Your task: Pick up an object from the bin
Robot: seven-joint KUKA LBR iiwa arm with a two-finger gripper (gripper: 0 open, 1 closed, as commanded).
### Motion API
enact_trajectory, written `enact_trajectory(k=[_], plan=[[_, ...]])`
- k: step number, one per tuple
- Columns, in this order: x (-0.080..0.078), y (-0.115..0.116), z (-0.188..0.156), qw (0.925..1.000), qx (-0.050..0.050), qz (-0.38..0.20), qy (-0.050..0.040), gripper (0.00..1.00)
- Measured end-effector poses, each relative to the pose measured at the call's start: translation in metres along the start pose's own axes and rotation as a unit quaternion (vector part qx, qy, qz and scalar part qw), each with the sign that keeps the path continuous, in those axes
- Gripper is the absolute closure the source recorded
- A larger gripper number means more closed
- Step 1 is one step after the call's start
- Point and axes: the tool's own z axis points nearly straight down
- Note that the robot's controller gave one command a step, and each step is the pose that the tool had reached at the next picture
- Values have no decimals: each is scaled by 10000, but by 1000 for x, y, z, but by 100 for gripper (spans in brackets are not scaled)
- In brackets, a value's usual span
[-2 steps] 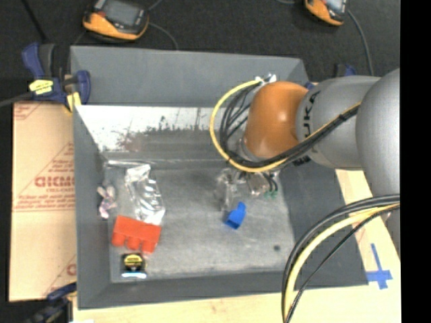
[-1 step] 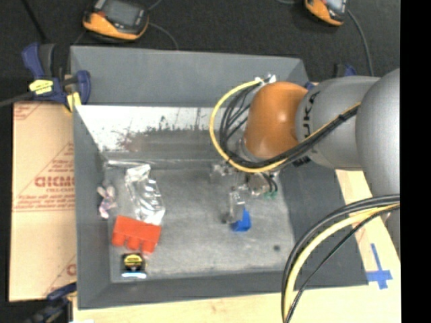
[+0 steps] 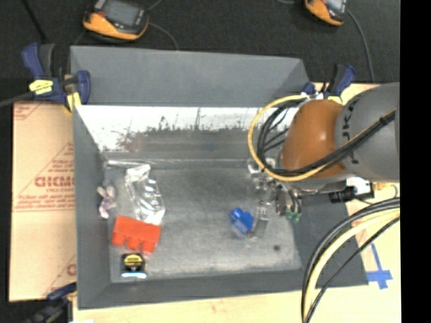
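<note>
One small blue thing (image 3: pixel 241 221) sits right of centre on the bin (image 3: pixel 202 86) floor, with the hand (image 3: pixel 260 212) right beside it. Honestly can't tell how open the hand is or whether it's gripping. An orange block (image 3: pixel 136 234) and a clear plastic bag (image 3: pixel 145 194) are over on the left.

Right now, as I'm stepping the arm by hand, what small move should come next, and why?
Probably a slight shift toward the view's left: the end effector sits just to the right of the small blue object on the bin floor, not centred over it.
</note>
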Motion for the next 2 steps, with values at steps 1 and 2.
enact_trajectory(k=[1,2], plan=[[23,44,29,10000,-14,-8,17,0],[42,0,29,9943,0,1071,11,0]])
